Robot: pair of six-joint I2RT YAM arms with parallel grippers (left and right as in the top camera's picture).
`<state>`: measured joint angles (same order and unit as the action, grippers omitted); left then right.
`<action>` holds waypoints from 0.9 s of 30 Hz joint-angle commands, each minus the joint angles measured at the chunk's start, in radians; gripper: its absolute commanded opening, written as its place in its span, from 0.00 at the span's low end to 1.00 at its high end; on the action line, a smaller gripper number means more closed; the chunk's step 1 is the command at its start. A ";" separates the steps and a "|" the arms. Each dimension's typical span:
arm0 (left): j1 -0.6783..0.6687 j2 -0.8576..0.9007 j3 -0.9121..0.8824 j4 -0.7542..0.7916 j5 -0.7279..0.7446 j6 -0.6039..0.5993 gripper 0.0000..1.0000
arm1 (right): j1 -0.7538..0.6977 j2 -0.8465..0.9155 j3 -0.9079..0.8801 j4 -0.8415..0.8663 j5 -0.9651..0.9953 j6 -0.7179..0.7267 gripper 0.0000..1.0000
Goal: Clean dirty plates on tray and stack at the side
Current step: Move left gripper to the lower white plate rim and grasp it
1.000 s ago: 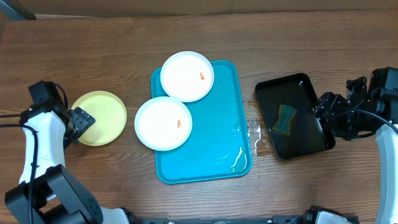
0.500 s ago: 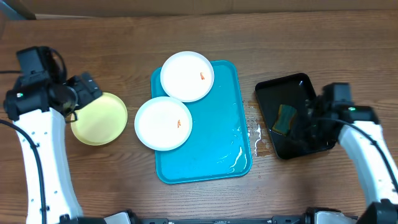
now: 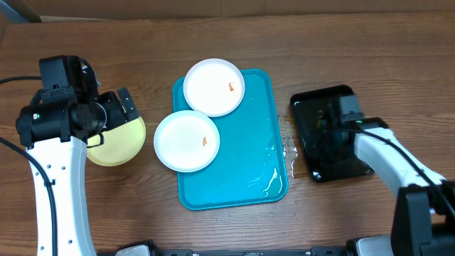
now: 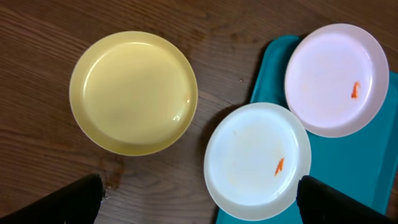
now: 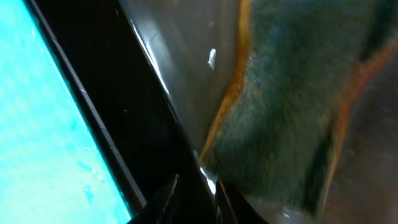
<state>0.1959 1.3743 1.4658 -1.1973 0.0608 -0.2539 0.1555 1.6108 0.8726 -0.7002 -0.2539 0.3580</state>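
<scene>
Right tool close over sponge in black tray; puddle beside.

Under the wide-spread left gripper, a strip of bare table runs between the yellow plate ahead-left and a white plate ahead-right; the right gripper is hemmed in low, sponge just ahead, black tray wall close on its left.

Left arm, jaws wide apart; right arm angled inward.
</scene>
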 commanded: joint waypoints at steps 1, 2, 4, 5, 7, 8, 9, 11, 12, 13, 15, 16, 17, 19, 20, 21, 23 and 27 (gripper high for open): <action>-0.007 -0.018 0.023 -0.013 0.095 0.055 1.00 | 0.066 0.023 -0.009 0.031 -0.013 0.064 0.20; -0.007 -0.018 0.023 -0.016 0.117 0.069 1.00 | 0.079 0.023 -0.008 0.043 -0.020 0.066 0.20; -0.007 -0.018 0.023 -0.023 0.138 0.075 1.00 | 0.100 0.023 -0.007 0.064 -0.037 0.066 0.20; -0.007 -0.018 0.023 -0.028 0.143 0.075 1.00 | 0.110 0.022 -0.007 0.071 -0.037 0.076 0.20; -0.007 -0.018 0.023 -0.034 0.143 0.075 1.00 | 0.113 0.023 -0.007 0.070 -0.035 0.085 0.20; -0.007 -0.017 0.023 -0.037 0.145 0.075 1.00 | 0.113 0.022 -0.007 0.067 -0.034 0.085 0.20; -0.007 -0.017 0.022 -0.038 0.151 0.075 1.00 | 0.111 0.022 -0.006 0.066 -0.035 0.085 0.20; -0.011 -0.013 0.021 -0.040 0.170 0.089 1.00 | 0.103 0.019 0.003 0.053 -0.035 0.082 0.23; -0.016 -0.011 0.018 -0.040 0.186 0.108 1.00 | 0.099 0.014 0.013 0.041 -0.035 0.070 0.28; -0.030 -0.007 0.009 -0.040 0.216 0.138 1.00 | 0.094 -0.002 0.034 0.017 -0.034 0.043 0.30; -0.055 -0.002 -0.009 -0.040 0.249 0.165 1.00 | 0.087 -0.039 0.071 -0.026 -0.034 0.012 0.32; -0.073 0.001 -0.024 -0.040 0.254 0.173 1.00 | 0.085 -0.062 0.089 -0.050 -0.034 0.004 0.33; -0.093 0.005 -0.041 -0.039 0.248 0.172 1.00 | 0.084 -0.089 0.109 -0.077 -0.027 0.000 0.34; -0.130 0.012 -0.083 -0.028 0.243 0.172 0.97 | 0.084 -0.150 0.148 -0.130 0.000 0.001 0.36; -0.148 0.015 -0.109 -0.014 0.244 0.168 0.96 | 0.084 -0.178 0.163 -0.151 0.008 0.001 0.38; -0.169 0.019 -0.138 0.003 0.243 0.168 0.96 | 0.084 -0.212 0.179 -0.174 0.010 0.001 0.41; -0.212 0.031 -0.198 0.039 0.238 0.168 0.93 | 0.084 -0.268 0.197 -0.203 0.010 0.001 0.48; -0.281 0.060 -0.290 0.098 0.135 0.128 0.89 | 0.084 -0.352 0.202 -0.231 0.010 0.002 0.54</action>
<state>-0.0376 1.4071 1.2369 -1.1244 0.2726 -0.1120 0.2428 1.3121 1.0595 -0.9131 -0.2558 0.3656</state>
